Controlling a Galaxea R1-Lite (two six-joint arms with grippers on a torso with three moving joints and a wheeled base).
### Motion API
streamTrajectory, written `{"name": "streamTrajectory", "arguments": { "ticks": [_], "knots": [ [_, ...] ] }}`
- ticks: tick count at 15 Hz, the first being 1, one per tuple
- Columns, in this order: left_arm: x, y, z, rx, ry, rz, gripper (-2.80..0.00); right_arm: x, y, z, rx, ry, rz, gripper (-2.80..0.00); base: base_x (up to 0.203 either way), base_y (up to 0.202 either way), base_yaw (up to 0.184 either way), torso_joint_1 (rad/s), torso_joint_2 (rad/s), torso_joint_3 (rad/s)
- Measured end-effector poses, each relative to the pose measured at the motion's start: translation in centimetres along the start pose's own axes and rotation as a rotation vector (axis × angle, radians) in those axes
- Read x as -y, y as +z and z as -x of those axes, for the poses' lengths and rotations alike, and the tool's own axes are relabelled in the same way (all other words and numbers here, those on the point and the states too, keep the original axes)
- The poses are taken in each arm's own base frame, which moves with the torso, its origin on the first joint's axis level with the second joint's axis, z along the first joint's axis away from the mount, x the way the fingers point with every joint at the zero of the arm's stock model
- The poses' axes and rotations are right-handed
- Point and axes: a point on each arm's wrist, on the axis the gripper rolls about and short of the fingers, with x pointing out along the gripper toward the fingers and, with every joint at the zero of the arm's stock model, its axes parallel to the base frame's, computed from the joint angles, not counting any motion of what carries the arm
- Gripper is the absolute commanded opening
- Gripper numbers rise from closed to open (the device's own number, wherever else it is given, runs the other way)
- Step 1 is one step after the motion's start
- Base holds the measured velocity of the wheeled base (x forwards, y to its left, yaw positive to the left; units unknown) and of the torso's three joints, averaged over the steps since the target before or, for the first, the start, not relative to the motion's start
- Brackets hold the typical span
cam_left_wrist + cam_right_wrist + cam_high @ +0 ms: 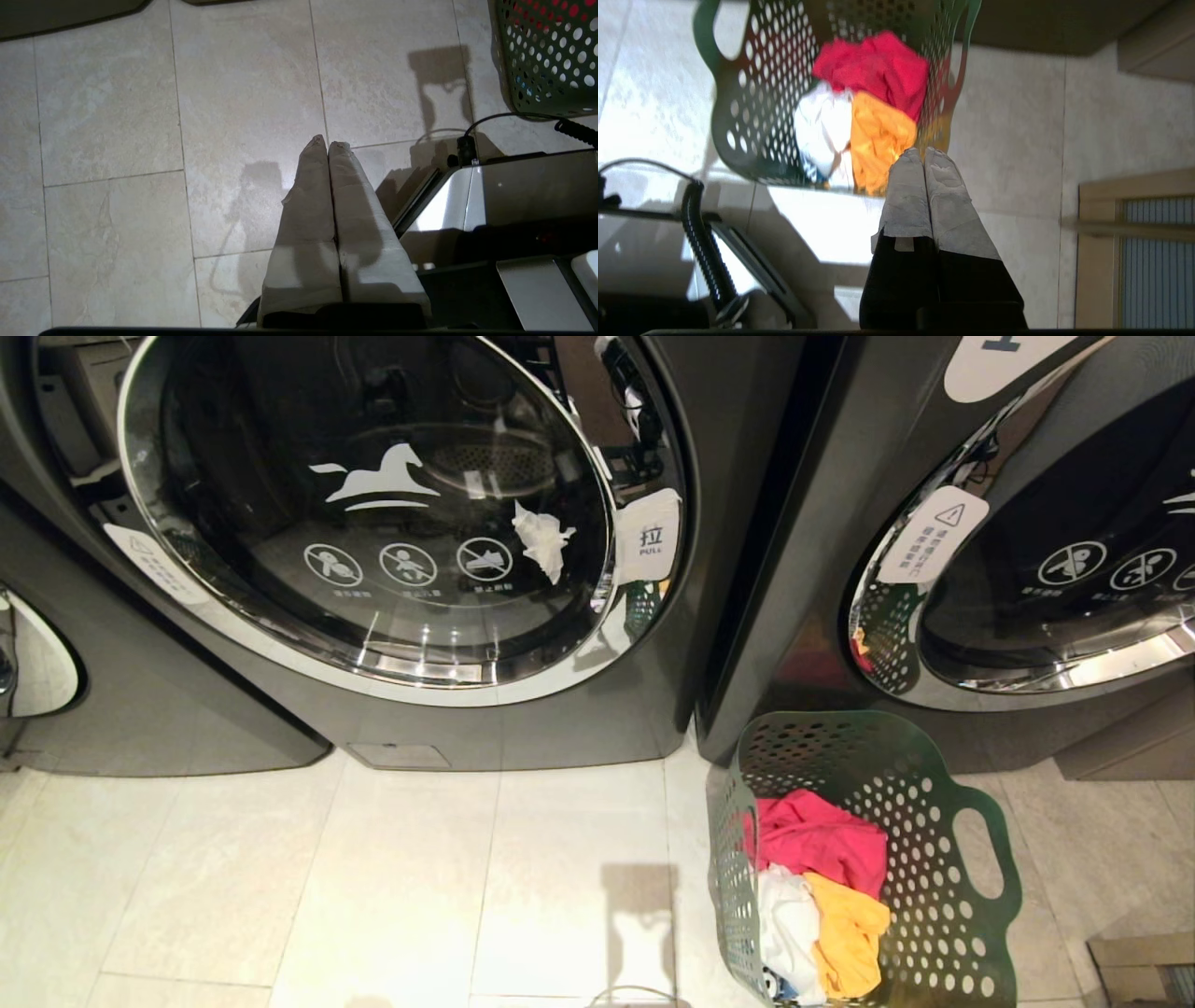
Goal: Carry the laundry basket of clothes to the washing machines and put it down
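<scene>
Two washing machines point(401, 551) are fronted by the laundry basket point(943, 896), set on the floor tiles point(373, 896), apparently upright, clothes point(822, 887) inside. Left gripper point(328, 143) and right gripper point(923, 151) are closed, empty, near the basket.

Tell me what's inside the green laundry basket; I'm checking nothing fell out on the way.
Inside the laundry basket lie a pink-red garment, a white one and a yellow-orange one, with a bit of blue at the near edge. Anything beneath them is covered.
</scene>
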Motion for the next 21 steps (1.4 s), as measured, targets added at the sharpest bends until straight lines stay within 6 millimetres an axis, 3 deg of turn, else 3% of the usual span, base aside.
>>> {"name": "streamTrajectory", "arguments": {
  "ticks": [5,7,13,21],
  "knots": [
    [-0.2,0.1,-3.0,0.249,0.050,-0.019,-2.80,0.0,-0.3,0.7,0.169,-0.010,-0.034,-2.80,0.000,0.000,0.000,0.000,0.00,0.000],
    [-0.3,0.6,-3.2,0.347,0.065,-0.017,-2.80,0.0,-0.4,0.7,0.180,-0.011,-0.035,-2.80,0.000,0.000,0.000,0.000,0.00,0.000],
    [-0.4,0.6,-3.3,0.369,0.089,0.133,-2.80,0.0,-0.4,0.8,0.187,-0.011,-0.034,-2.80,0.000,0.000,0.000,0.000,0.00,0.000],
    [-0.4,0.7,-3.3,0.377,0.091,0.141,-2.80,0.0,-0.4,0.6,0.215,-0.014,-0.037,-2.80,0.000,0.000,0.000,0.000,0.00,0.000]
  ]
}}
